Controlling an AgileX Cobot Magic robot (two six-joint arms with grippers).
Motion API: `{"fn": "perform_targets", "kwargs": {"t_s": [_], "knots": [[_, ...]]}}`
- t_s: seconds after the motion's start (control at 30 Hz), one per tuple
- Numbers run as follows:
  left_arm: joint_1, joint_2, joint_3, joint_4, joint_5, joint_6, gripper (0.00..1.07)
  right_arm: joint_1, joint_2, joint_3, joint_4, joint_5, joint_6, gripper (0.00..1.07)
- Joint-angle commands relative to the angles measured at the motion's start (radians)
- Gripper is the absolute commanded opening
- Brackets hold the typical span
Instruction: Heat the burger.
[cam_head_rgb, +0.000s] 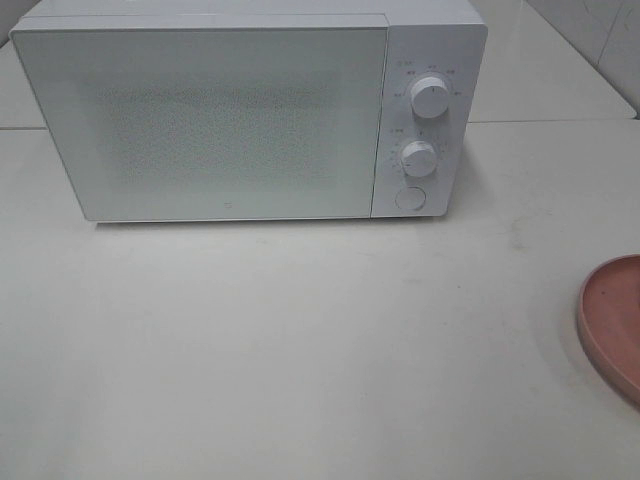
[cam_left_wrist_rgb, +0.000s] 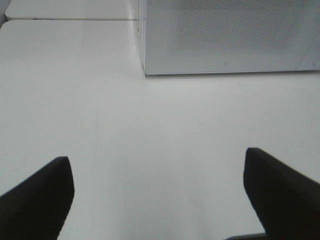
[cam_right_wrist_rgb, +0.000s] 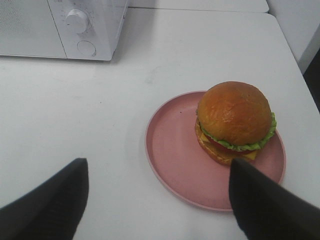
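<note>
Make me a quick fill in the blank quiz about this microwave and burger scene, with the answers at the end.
1. The burger sits on a pink ____.
2. The door of the microwave is ____.
3. The control panel carries two round ____ above one button.
4. Both the left gripper and the right gripper hold ____.

Answers: plate; closed; knobs; nothing

Kitchen-like setup: microwave (cam_head_rgb: 250, 110) on white table (cam_head_rgb: 300, 350)

White microwave (cam_head_rgb: 200, 120) door shut, pink plate (cam_head_rgb: 615, 325), white table (cam_head_rgb: 300, 350)
</note>
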Motion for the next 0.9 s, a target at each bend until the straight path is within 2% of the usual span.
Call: {"fn": "perform_targets", "kwargs": {"t_s": [0.03, 0.13, 0.9], "knots": [[0.024, -0.039, 0.002, -0.011, -0.005, -0.009, 0.84, -0.007, -0.026, 0.002, 0.001, -0.001, -0.003, 0.75], [0.052, -0.036, 0.003, -0.014, -0.005, -0.009, 0.84, -0.007, -0.025, 0.002, 0.001, -0.001, -0.003, 0.75], [0.052, -0.036, 0.003, -0.015, -0.005, -0.009, 0.84, -0.007, -0.025, 0.002, 0.001, -0.001, -0.003, 0.75]]}}
